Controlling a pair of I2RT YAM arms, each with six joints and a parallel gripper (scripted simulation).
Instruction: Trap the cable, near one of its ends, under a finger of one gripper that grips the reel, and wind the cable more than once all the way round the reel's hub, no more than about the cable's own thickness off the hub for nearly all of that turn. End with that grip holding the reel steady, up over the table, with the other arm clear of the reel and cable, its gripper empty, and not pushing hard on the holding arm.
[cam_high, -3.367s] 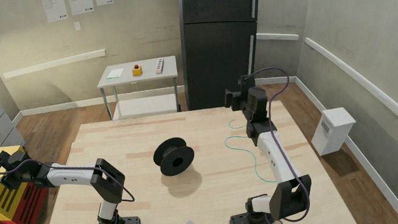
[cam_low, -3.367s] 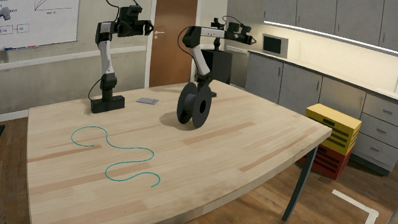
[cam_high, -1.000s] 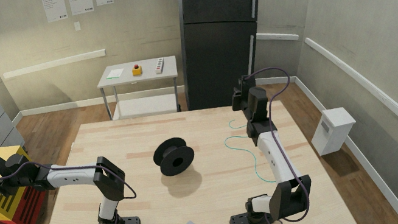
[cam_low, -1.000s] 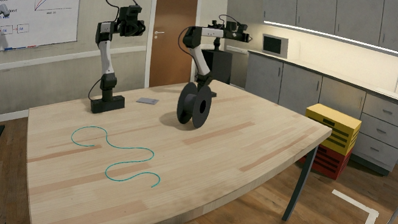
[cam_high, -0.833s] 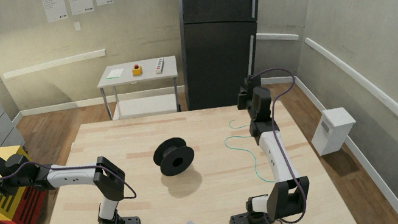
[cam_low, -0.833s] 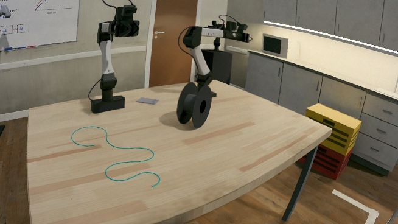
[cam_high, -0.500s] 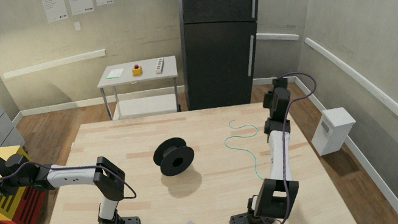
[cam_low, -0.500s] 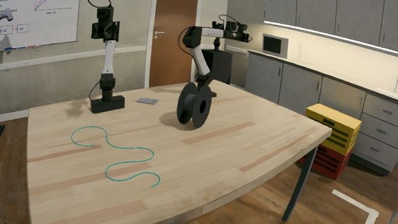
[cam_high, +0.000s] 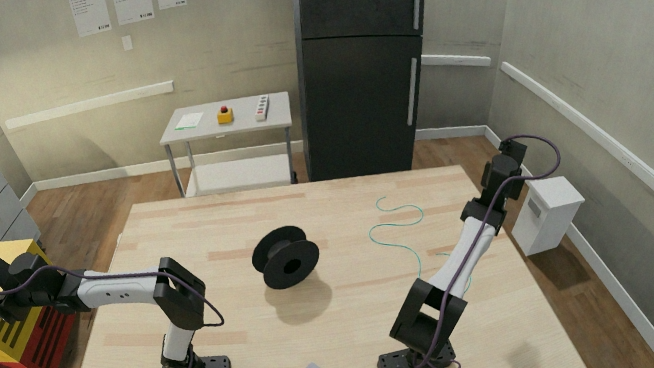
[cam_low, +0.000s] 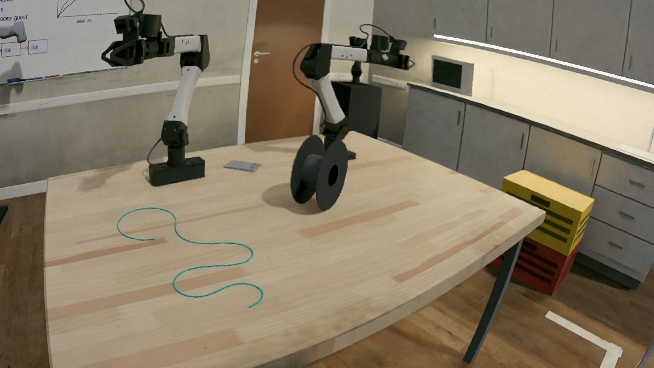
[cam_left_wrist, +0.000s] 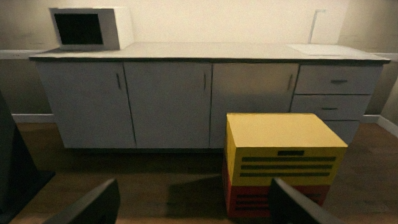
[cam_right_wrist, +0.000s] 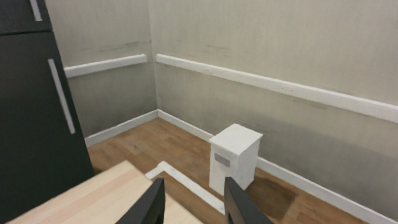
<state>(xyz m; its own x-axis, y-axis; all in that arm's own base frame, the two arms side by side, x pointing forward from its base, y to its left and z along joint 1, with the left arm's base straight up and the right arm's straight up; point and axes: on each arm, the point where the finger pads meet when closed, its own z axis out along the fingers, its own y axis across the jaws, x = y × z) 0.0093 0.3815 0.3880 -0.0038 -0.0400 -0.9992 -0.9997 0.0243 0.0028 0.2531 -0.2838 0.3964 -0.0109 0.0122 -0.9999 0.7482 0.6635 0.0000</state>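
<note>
Reel (cam_high: 278, 276) (cam_low: 331, 197): stood on edge on counter (cam_high: 350, 320) (cam_low: 380, 250) (cam_right_wrist: 112, 195)
Cable (cam_high: 395, 225) (cam_low: 215, 243): laid unwound, toward two o'clock from reel in top view
Left jaws (cam_low: 411, 63): spread, empty
Right jaws (cam_low: 107, 55): slightly spread, nothing pinched

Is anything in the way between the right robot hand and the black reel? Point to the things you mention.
Nothing solid that I can see. Between the right gripper (cam_right_wrist: 194, 187) and the black reel (cam_high: 292, 264) (cam_low: 332, 175), the top view shows just part of the flat teal cable (cam_high: 395, 225) (cam_low: 215, 243), lying low on the table.
</note>
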